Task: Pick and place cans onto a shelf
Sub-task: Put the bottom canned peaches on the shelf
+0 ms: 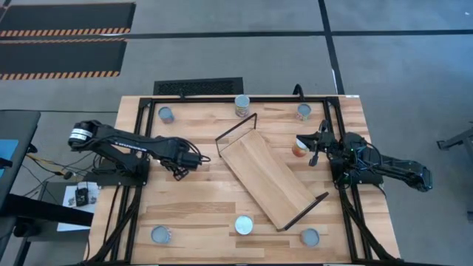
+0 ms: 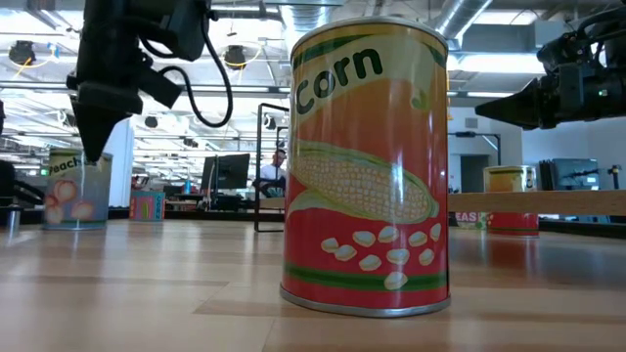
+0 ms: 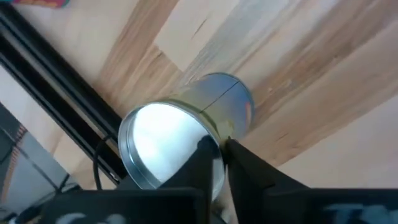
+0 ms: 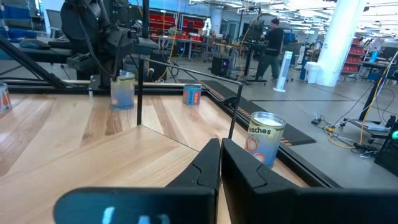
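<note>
The wooden shelf (image 1: pixel 270 181) lies slantwise mid-table, with a black wire frame at each short end. Several cans stand on the table: three along the far edge (image 1: pixel 166 114) (image 1: pixel 242 106) (image 1: pixel 304 111), one with an orange label (image 1: pixel 299 146) right of the shelf, and three near the front, among them a corn can (image 2: pixel 367 166). My left gripper (image 1: pixel 181 166) is shut and hangs above the table left of the shelf. Its wrist view shows its fingertips (image 3: pixel 219 155) before a silver-topped can (image 3: pixel 180 140). My right gripper (image 1: pixel 309 148) is shut and held above the table by the orange-labelled can. It points toward the table's left edge (image 4: pixel 221 163).
A black frame (image 1: pixel 244 96) runs round the tabletop. A peaches can (image 4: pixel 264 138) stands close to that frame, beside my right gripper's line of sight. The shelf's wire end (image 4: pixel 186 81) rises ahead of it. People stand in the room beyond the table.
</note>
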{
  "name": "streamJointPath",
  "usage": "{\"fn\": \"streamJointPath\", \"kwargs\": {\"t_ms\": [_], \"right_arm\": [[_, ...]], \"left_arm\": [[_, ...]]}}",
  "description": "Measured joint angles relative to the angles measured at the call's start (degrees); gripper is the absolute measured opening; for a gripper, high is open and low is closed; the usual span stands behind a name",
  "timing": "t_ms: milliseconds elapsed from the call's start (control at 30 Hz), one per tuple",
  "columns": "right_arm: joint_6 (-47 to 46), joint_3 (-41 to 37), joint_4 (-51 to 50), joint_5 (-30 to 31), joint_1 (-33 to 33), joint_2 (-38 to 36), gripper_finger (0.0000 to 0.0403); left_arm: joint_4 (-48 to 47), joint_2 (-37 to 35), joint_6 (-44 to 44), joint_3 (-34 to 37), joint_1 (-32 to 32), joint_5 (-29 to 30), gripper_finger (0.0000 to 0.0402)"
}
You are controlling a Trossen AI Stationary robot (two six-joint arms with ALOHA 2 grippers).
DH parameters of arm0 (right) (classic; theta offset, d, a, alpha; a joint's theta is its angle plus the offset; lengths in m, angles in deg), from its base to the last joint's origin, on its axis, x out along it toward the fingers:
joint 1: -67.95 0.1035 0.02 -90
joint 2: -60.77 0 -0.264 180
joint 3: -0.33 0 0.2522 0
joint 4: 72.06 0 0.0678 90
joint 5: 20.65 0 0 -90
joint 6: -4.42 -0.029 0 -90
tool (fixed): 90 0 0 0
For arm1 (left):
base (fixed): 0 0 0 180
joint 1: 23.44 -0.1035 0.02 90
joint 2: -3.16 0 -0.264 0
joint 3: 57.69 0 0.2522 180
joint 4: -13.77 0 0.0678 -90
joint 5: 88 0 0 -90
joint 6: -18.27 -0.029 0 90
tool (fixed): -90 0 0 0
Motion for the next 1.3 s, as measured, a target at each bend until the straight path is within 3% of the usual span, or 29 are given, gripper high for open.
{"fn": "streamJointPath", "kwargs": {"t_ms": [167,400,667,933,1067,1300], "right_arm": [[0.0,0.0,0.0,0.0,0.0,0.0,0.0038],[0.0,0.0,0.0,0.0,0.0,0.0,0.0038],[0.0,0.0,0.0,0.0,0.0,0.0,0.0038],[0.0,0.0,0.0,0.0,0.0,0.0,0.0038],[0.0,0.0,0.0,0.0,0.0,0.0,0.0038],[0.0,0.0,0.0,0.0,0.0,0.0,0.0038]], "left_arm": [[2.4,-4.0,-2.2,0.2,0.0,-2.5,0.0001],[8.3,-16.3,-4.2,0.1,0.6,-4.1,0.0000],[14.5,-21.6,-14.6,-7.5,4.5,-2.0,0.0000],[24.2,-11.0,-29.4,-21.7,6.6,1.8,0.0000],[28.5,-1.0,-32.4,-29.1,5.9,4.7,0.0000],[26.9,18.4,-34.7,-44.3,2.1,4.0,0.0000]]}}
